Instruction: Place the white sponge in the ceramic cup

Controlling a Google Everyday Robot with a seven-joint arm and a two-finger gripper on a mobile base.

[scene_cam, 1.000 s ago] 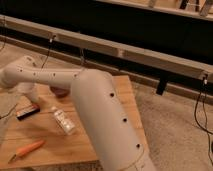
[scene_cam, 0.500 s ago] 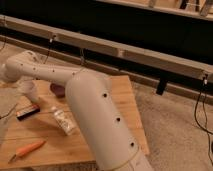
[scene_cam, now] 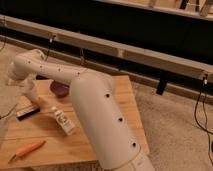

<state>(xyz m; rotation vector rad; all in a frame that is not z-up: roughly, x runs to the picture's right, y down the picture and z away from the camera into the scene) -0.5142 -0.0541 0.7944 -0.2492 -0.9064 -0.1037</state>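
Observation:
My white arm reaches from the bottom centre across the wooden table (scene_cam: 100,145) to its far left corner. The gripper (scene_cam: 18,79) is at the arm's end there, shut, just above a small white tapered shape that I take for the ceramic cup (scene_cam: 30,92). The arm and wrist cover most of that corner. The white sponge does not show anywhere on the table; whether it sits between the fingers I cannot tell.
A dark maroon bowl (scene_cam: 60,89) stands just right of the cup. Toward the front lie a black-and-red bar (scene_cam: 27,112), a clear labelled bottle (scene_cam: 63,121) and a carrot (scene_cam: 27,149). A long dark rail (scene_cam: 150,55) runs behind, and cables hang at the right.
The arm's far end has shifted slightly over the left corner. The bowl, bar, bottle and carrot have not moved.

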